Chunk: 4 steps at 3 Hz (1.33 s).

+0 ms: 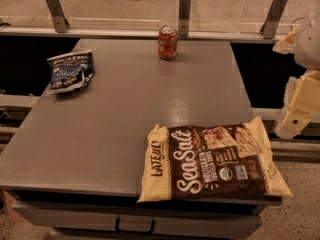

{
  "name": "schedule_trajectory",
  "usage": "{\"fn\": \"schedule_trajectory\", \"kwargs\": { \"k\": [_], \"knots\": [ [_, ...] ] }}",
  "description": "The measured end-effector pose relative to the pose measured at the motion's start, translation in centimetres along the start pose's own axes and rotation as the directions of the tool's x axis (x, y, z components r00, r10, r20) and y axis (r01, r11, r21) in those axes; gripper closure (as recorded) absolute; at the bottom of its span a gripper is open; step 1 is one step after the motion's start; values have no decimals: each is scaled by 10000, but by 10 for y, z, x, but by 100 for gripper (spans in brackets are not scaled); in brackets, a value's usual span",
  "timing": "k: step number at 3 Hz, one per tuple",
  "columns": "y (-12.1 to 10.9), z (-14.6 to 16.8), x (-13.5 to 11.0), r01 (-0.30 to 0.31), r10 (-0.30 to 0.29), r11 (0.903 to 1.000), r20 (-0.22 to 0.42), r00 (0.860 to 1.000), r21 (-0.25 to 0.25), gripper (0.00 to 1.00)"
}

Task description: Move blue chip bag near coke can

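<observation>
The gripper (pixel 292 121) hangs far right, wide open; the blue chip bag (pixel 70 71) seems to overhang the table (pixel 125 109) edge; a clumsy nudge would drop it.

Blue chip bag (pixel 70 71): wrinkly foil. Coke can (pixel 167 42): glossy metal. Counter (pixel 115 129): smooth, faint sheen. Gripper (pixel 295 120), off right edge: matt plastic.

The blue chip bag (pixel 70 72) lies left of coke can (pixel 167 42), end effector (pixel 293 120) right of table (pixel 125 119).
</observation>
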State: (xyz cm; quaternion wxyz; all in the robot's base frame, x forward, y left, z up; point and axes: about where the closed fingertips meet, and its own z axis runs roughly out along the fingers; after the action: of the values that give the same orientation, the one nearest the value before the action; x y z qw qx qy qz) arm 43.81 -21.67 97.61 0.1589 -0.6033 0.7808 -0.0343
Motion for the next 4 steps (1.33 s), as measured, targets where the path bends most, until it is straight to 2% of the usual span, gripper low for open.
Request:
{"fn": "schedule_trajectory", "kwargs": {
  "k": [1, 2, 3, 4],
  "knots": [
    [0, 0, 0, 0, 0, 10000, 1, 10000, 2, 0],
    [-10, 22, -44, 403, -392, 9991, 1006, 9942, -88, 0],
    [-21, 52, -130, 1189, -1113, 9928, 2583, 9596, -139, 0],
    [-22, 65, -238, 1983, -1797, 9801, 4262, 8866, 9, 0]
  ]
}}
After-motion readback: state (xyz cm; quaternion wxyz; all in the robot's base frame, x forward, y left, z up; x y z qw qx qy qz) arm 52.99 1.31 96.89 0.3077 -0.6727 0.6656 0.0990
